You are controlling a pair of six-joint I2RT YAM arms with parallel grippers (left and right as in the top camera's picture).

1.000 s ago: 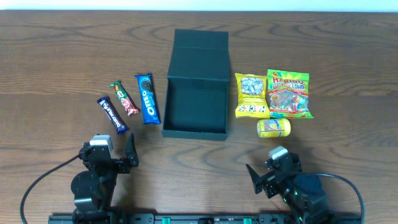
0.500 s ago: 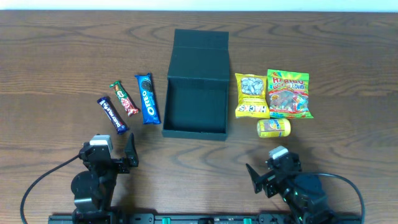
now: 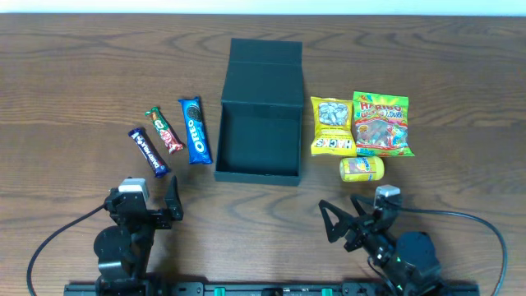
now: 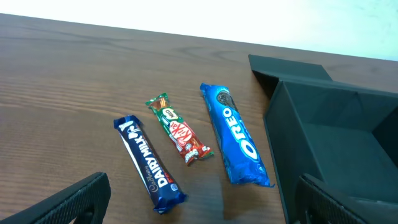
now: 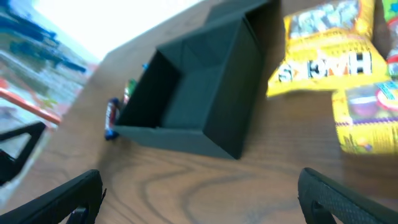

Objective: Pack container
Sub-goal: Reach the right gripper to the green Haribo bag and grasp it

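The container (image 3: 259,123) is a dark teal-black square box, open, with its flap lid folded back. It also shows in the left wrist view (image 4: 336,137) and the right wrist view (image 5: 186,93). Left of it lie a Dairy Milk bar (image 3: 149,151), a KitKat (image 3: 164,129) and an Oreo pack (image 3: 195,130). Right of it lie a yellow Hacks packet (image 3: 332,127), a Haribo bag (image 3: 381,123) and a small yellow jar (image 3: 362,169). My left gripper (image 3: 152,201) is open and empty, just short of the bars. My right gripper (image 3: 353,222) is open and empty, in front of the box.
The wooden table (image 3: 74,90) carries all of it. In the left wrist view the Dairy Milk bar (image 4: 149,163) lies nearest, between the fingers (image 4: 68,202). In the right wrist view the small yellow jar (image 5: 367,121) lies right of the box.
My right arm has turned and shifted, its gripper swinging left toward the front of the box. The left arm and all the snacks have not moved.
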